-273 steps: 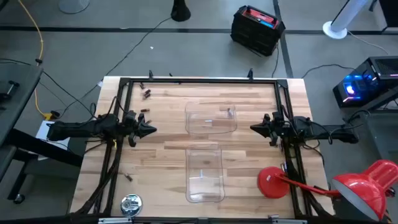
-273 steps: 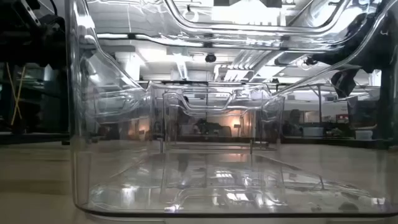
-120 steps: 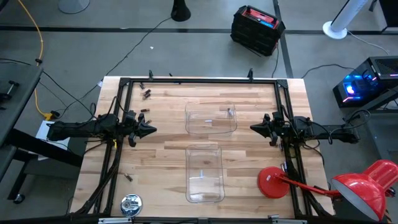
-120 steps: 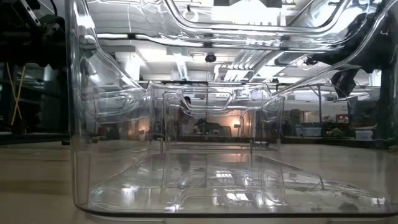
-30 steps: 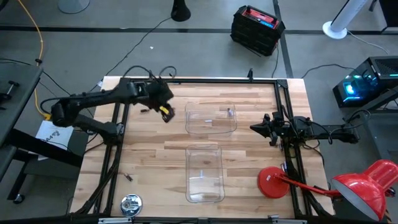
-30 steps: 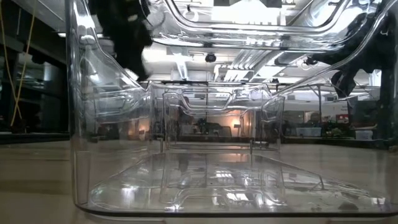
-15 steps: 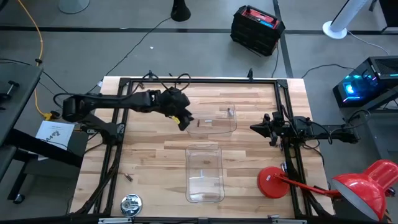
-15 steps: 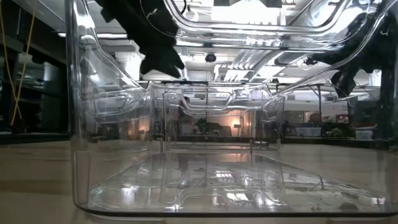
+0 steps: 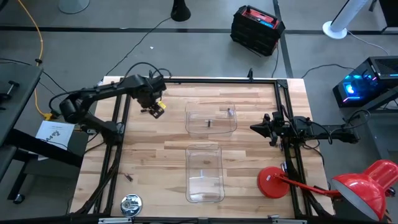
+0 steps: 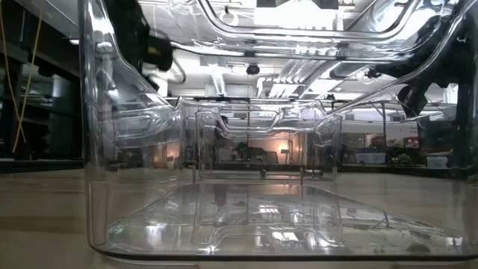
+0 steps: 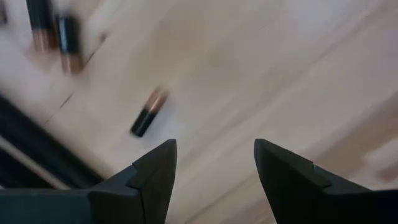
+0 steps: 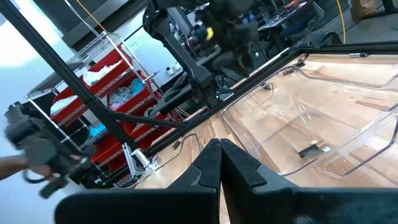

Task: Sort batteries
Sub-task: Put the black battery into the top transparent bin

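My left gripper point(image 9: 153, 108) hangs open over the table's far left part, fingers pointing down; through the clear wall in the low view it shows as a dark shape point(image 10: 152, 49). In its wrist view a dark battery point(image 11: 148, 114) lies on its side on the wood just ahead of the open fingers, untouched, and two more batteries point(image 11: 55, 32) lie farther off. One battery point(image 9: 209, 122) lies in the far clear container point(image 9: 211, 107), also visible from the right wrist point(image 12: 309, 150). My right gripper point(image 9: 254, 127) waits shut at the table's right.
A second clear container point(image 9: 204, 149) stands nearer the front edge. One loose battery point(image 9: 129, 177) lies near the left rail, a round shiny disc point(image 9: 130, 202) at the front left, and a red lamp point(image 9: 272, 183) at the front right. A black frame point(image 9: 199, 80) borders the table.
My left gripper swung from the far left to the left edge of the far container, then went back toward the far left and down, tipping until its fingers point at the table. My right arm kept still.
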You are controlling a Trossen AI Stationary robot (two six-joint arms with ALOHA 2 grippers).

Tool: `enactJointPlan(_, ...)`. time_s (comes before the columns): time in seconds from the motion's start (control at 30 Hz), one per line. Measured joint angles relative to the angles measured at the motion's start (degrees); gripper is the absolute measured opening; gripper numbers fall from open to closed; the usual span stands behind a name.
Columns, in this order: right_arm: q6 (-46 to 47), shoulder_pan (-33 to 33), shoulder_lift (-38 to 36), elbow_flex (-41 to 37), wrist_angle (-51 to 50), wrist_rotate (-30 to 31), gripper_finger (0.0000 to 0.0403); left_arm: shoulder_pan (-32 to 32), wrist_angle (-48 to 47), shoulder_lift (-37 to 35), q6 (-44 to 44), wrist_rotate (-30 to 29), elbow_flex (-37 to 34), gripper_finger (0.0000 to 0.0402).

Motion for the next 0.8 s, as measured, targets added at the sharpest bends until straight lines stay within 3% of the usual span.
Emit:
enactJointPlan(0.23, 0.01, -0.02, 0.01, 0.00, 0.00, -0.01, 0.0000, 3.65, 1.10, 5.12, 8.79, -4.62, -3.45, 0.0207)
enactJointPlan(0.57, -0.01, -0.02, -0.01, -0.02, 0.00, -0.01, 0.0000, 4.15, 1.63, 17.99, 21.97, -10.30, -3.51, 0.0207)
enactJointPlan(0.8, 0.00, -0.01, 0.00, -0.01, 0.01, -0.01, 0.0000, 4.37, 2.97, 23.09, 25.36, -9.84, -3.22, 0.0204)
